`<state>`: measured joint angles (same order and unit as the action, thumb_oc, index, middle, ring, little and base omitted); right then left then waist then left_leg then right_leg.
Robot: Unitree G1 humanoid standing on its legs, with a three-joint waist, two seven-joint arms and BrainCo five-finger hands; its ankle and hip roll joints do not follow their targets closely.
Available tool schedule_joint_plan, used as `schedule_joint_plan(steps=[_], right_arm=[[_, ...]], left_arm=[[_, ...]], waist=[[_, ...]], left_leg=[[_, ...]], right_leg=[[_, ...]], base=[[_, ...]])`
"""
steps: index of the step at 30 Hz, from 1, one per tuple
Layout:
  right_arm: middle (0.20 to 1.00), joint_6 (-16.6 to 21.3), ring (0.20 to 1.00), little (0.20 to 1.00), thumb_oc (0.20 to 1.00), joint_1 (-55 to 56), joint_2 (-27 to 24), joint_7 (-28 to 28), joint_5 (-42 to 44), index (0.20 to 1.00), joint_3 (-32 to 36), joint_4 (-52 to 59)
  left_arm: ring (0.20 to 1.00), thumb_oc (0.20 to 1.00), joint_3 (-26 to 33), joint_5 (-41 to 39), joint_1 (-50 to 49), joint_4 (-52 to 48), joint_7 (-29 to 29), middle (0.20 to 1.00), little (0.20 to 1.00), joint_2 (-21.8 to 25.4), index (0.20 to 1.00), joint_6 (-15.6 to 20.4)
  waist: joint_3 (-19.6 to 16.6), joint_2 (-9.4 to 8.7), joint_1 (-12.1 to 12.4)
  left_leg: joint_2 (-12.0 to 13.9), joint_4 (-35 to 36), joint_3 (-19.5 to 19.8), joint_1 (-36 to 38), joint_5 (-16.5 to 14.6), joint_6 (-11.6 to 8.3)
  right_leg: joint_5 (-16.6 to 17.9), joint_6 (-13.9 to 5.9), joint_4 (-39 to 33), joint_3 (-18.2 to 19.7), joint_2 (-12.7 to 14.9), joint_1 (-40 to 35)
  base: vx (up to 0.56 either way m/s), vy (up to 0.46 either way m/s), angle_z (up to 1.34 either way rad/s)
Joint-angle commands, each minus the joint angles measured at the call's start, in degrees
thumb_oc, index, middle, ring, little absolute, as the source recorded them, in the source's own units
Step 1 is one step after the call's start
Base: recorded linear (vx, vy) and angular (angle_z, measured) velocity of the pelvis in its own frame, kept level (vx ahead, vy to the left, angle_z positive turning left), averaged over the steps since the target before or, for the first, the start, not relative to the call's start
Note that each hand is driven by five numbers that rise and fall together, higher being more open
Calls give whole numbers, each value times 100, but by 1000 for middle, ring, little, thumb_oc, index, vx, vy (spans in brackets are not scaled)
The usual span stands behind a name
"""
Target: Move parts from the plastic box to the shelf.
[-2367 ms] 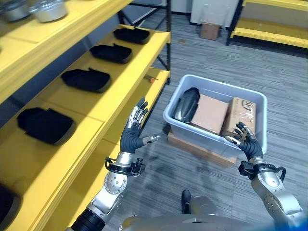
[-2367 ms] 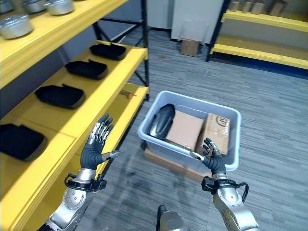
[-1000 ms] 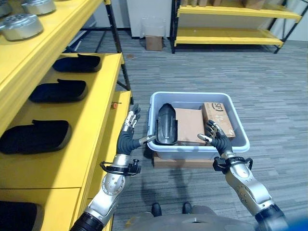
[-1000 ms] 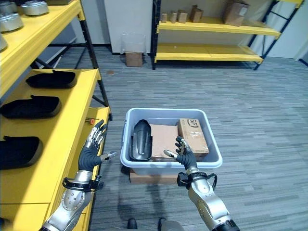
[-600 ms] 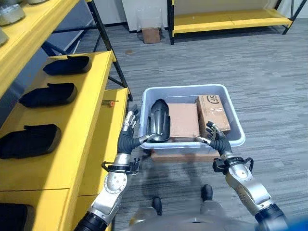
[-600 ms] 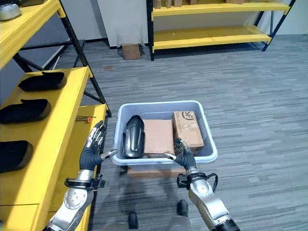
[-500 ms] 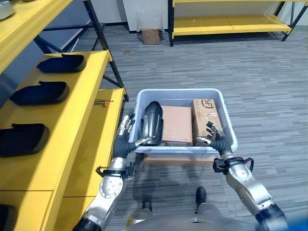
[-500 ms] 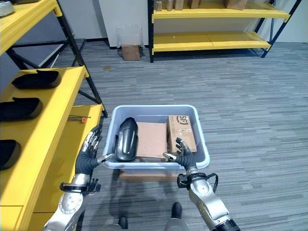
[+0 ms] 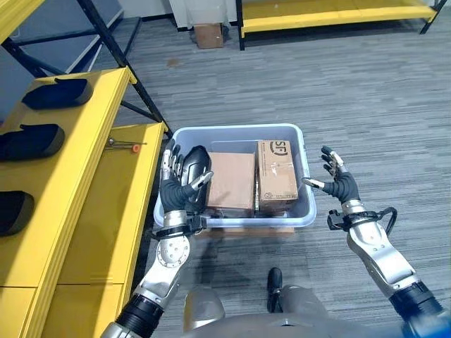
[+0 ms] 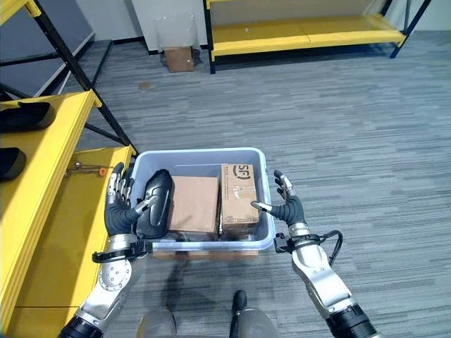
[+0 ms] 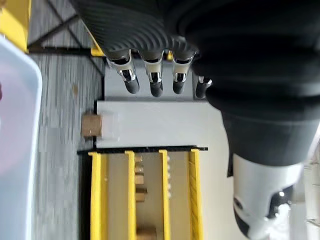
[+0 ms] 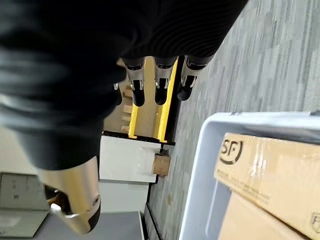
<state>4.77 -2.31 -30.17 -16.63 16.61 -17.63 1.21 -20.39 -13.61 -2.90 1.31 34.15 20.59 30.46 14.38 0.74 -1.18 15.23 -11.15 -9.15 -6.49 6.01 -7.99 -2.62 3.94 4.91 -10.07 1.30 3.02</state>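
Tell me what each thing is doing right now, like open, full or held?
Plastic box: lidless, holding parts.
Black part: lying in the box, not held.
Two cardboard boxes: closed, side by side inside.
Left hand: open, at the box's left edge.
Right hand: open, beside the box's right wall.

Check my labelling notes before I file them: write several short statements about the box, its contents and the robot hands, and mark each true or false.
1. The plastic box holds a black part and two cardboard boxes. True.
2. The left robot hand is clamped round the black part. False: its fingers are straight, beside the box's left wall.
3. The right robot hand is open outside the box's right wall. True.
4. The black part lies at the box's right end. False: it lies at the left end.
5. Black parts lie on the yellow shelf. True.
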Motion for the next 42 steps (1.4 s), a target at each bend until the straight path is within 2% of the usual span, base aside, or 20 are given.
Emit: schedule_joint_plan(steps=[1,2,4,6,10,12,15,19,21,22,23,25,27,29,33,42], right_arm=[[1000,557,1000,1000,1000,-52,-64,-184,114,1000,-11,462],[1000,587,1000,1000,1000,-67,-74,-214,134,1000,-27,422],[1000,585,1000,1000,1000,-20,-19,-293,204,1000,-1,427],[1000,586,1000,1000,1000,45,52,-315,210,1000,57,450],[1000,578,1000,1000,1000,-152,253,-454,40,1000,73,423],[1000,596,1000,1000,1000,-436,284,-583,-79,1000,31,364],[1000,612,1000,1000,1000,-723,283,-680,-119,1000,18,296],[1000,500,1000,1000,1000,-1007,286,-779,-174,1000,1,337],[1000,444,1000,1000,1000,-1117,318,-836,-182,1000,-4,366],[1000,473,1000,1000,1000,-1178,366,-906,-152,1000,1,363],[1000,460,1000,1000,1000,-1203,388,-944,-144,1000,-2,370],[1000,401,1000,1000,1000,-1275,434,-1035,-124,1000,-17,390],[1000,349,1000,1000,1000,-1355,460,-978,-100,1000,-51,339],[1000,305,1000,1000,1000,-1499,483,-913,-106,1000,-108,235],[1000,244,1000,1000,1000,-1662,544,-925,-121,1000,-138,135],[1000,-12,1000,1000,1000,-1952,443,-827,-8,1000,-71,107]], left_arm=[[1000,1000,154,438,170,-96,562,1000,1000,43,1000,101],[1000,1000,180,533,213,28,720,1000,1000,22,1000,107],[1000,1000,228,638,327,132,840,1000,1000,21,1000,-106],[1000,1000,233,641,435,271,873,1000,1000,7,1000,-191],[1000,1000,96,776,868,381,891,1000,1000,1,1000,-279],[1000,1000,-62,1016,1307,469,1229,1000,1000,-1,1000,-515],[1000,1000,-100,593,1666,674,1229,1000,1000,-125,1000,-522],[1000,1000,-89,522,2058,959,1580,1000,1000,-298,1000,-835],[1000,1000,1,761,2234,1177,2104,1000,1000,-324,1000,-1037],[1000,1000,100,818,2365,1346,2211,1000,1000,-351,1000,-1327],[1000,1000,130,803,2424,1461,2231,1000,1000,-396,1000,-1387],[1000,1000,133,835,2553,1656,2015,1000,1000,-487,1000,-1442],[1000,1000,5,916,2817,1849,1991,1000,1000,-601,1000,-1651],[1000,1000,53,547,3143,2269,2019,1000,1000,-752,1000,-1538],[1000,1000,127,264,3479,2709,1929,1000,1000,-947,1000,-1552],[1000,1000,69,391,4375,3450,1493,1000,1000,-749,1000,-1841]], waist=[[15,-15,1],[52,1,-25],[82,31,-102],[136,24,-150],[426,-38,-186],[757,-124,-164],[1004,-177,-138],[1281,-263,-114],[1426,-360,-103],[1541,-474,-85],[1541,-528,-84],[1542,-640,-117],[1542,-720,-206],[1542,-770,-315],[1542,-835,-418],[1542,-907,-685]], left_leg=[[155,841,48,54,967,90],[120,832,12,121,773,139],[-29,863,-143,288,441,195],[-221,849,-111,364,172,250],[-507,862,56,222,-37,397],[-620,759,184,-53,-86,468],[-630,596,256,-359,-84,471],[-599,343,293,-759,-65,457],[-561,181,317,-974,-75,450],[-537,53,342,-1160,-88,447],[-522,-16,354,-1310,-94,446],[-480,-197,361,-1641,-120,444],[-446,-387,325,-1905,-182,452],[-421,-553,291,-2147,-221,449],[-416,-714,258,-2401,-275,450],[-456,-976,122,-2873,-384,468]], right_leg=[[120,-530,174,-308,700,-259],[71,-526,299,-293,768,-192],[65,-560,414,-282,858,-87],[122,-644,461,-151,892,0],[305,-778,327,95,858,225],[388,-795,295,188,807,453],[388,-776,380,207,755,689],[365,-732,565,203,679,1004],[352,-712,674,202,622,1174],[343,-696,764,188,563,1319],[339,-687,836,182,529,1464],[334,-673,984,194,464,1767],[323,-663,1129,278,401,2049],[325,-654,1238,362,365,2293],[338,-669,1335,415,344,2549],[375,-697,1545,577,338,3147]], base=[[127,477,-5],[74,341,-40],[57,263,-69],[62,189,-23],[-89,119,7],[-147,81,21],[-93,25,8],[-60,-8,-1],[-43,-90,-8],[-46,-153,-1],[-31,-151,1],[-11,-96,3],[-22,-27,-7],[-27,27,-14],[-22,4,-12],[-30,30,-7]])
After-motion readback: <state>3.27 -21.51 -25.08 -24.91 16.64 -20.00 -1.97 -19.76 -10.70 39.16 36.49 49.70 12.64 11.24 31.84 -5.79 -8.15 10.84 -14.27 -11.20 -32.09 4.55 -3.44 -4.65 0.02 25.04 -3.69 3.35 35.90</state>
